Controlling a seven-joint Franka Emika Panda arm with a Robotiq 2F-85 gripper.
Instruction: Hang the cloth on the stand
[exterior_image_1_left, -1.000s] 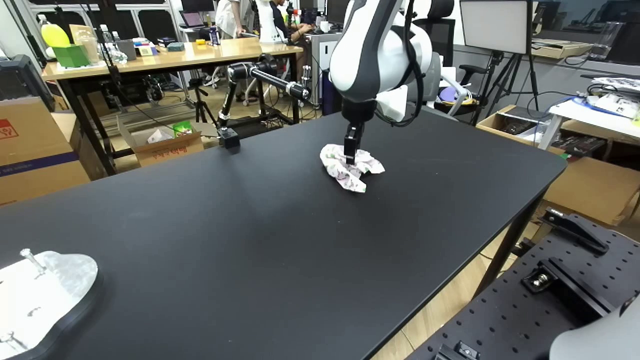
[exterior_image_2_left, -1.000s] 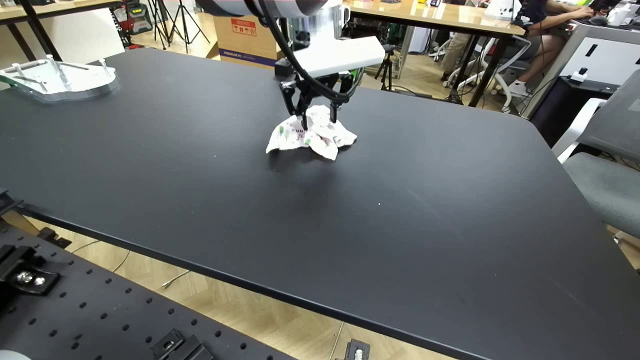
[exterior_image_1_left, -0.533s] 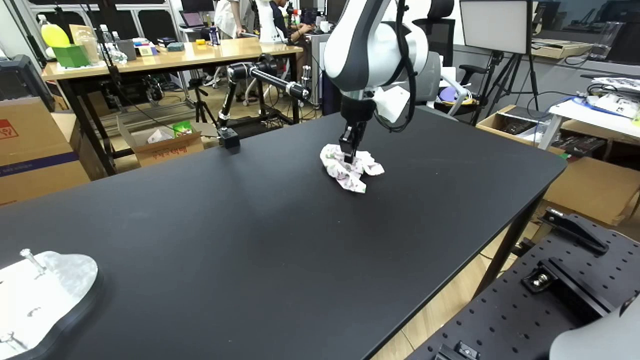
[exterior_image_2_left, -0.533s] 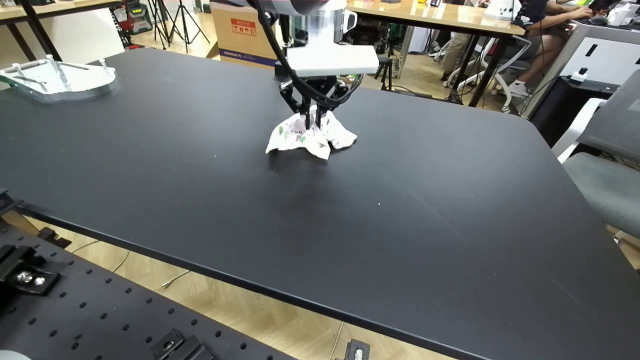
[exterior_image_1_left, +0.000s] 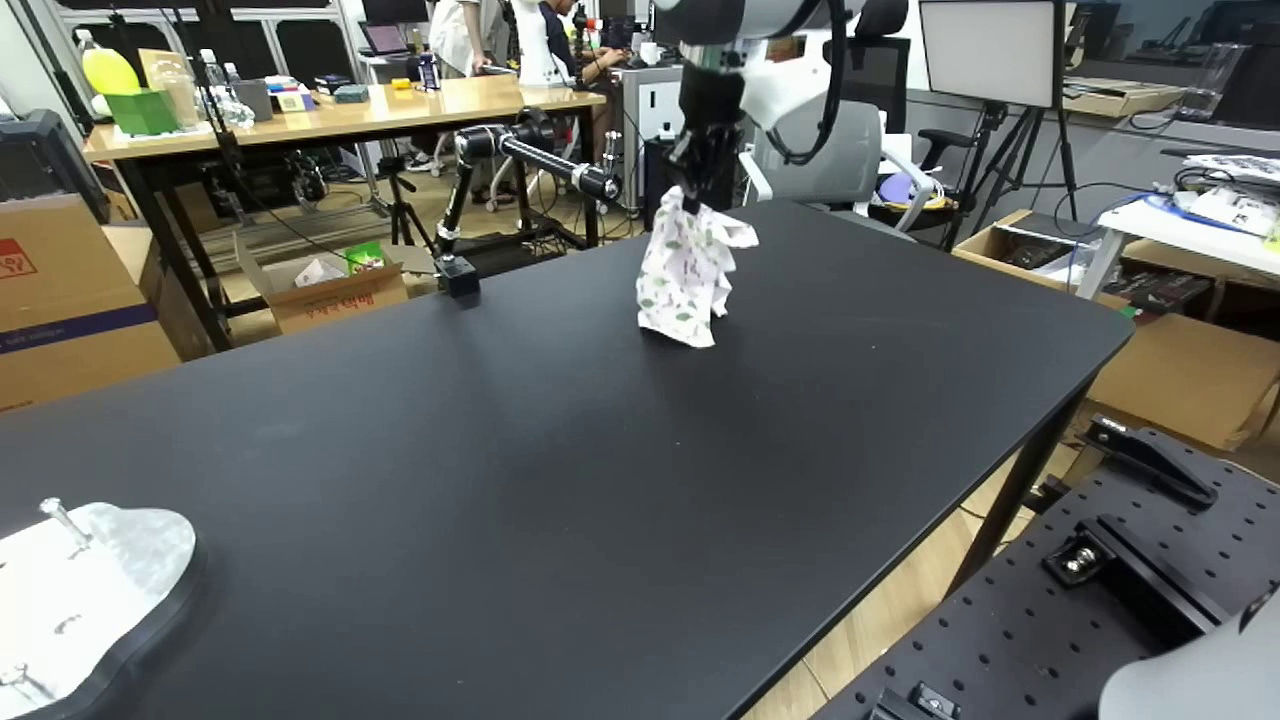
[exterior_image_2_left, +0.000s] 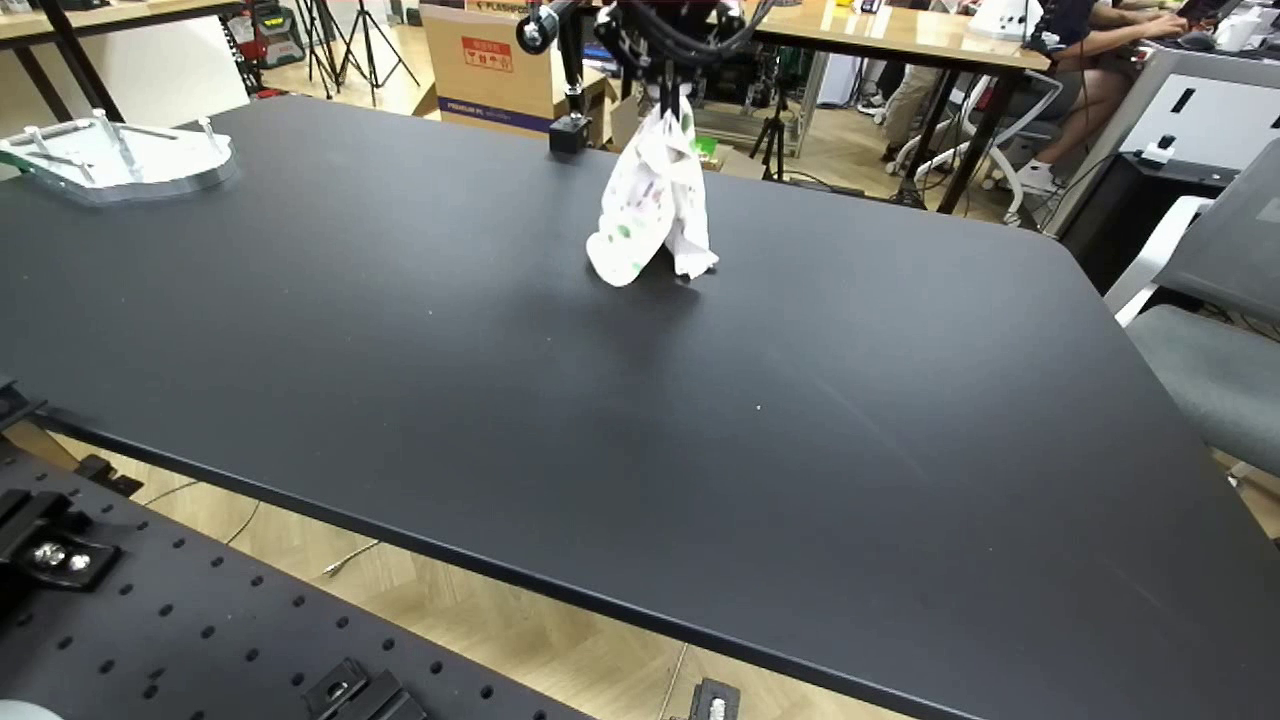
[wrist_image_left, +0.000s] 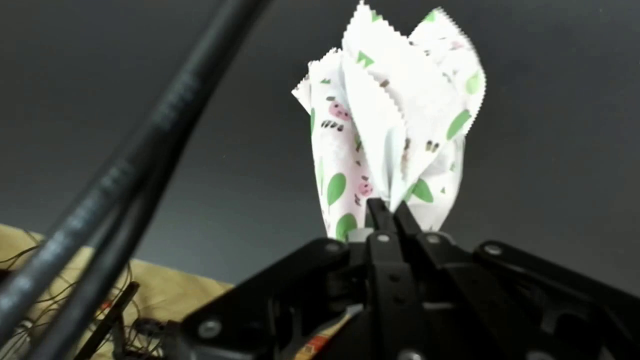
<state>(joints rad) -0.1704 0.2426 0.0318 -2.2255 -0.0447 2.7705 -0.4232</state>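
Lifted from its crumpled heap of half a second ago, a white cloth printed with green leaves and pink faces (exterior_image_1_left: 685, 275) hangs from the black two-finger gripper (wrist_image_left: 389, 206).

The gripper is clenched on a gathered pinch of the fabric; in the wrist view, folds and zigzag-cut edges spread out beyond it. In both exterior views the cloth droops over the flat black table (exterior_image_1_left: 560, 480), and whether its lowest corners touch the surface I cannot tell. A pale, wavy-edged board with upright pegs (exterior_image_1_left: 150, 550) lies on the same table, well apart from the cloth and just where it was. At the table's far edge stands a black jointed arm (exterior_image_1_left: 545, 162) on a square foot.
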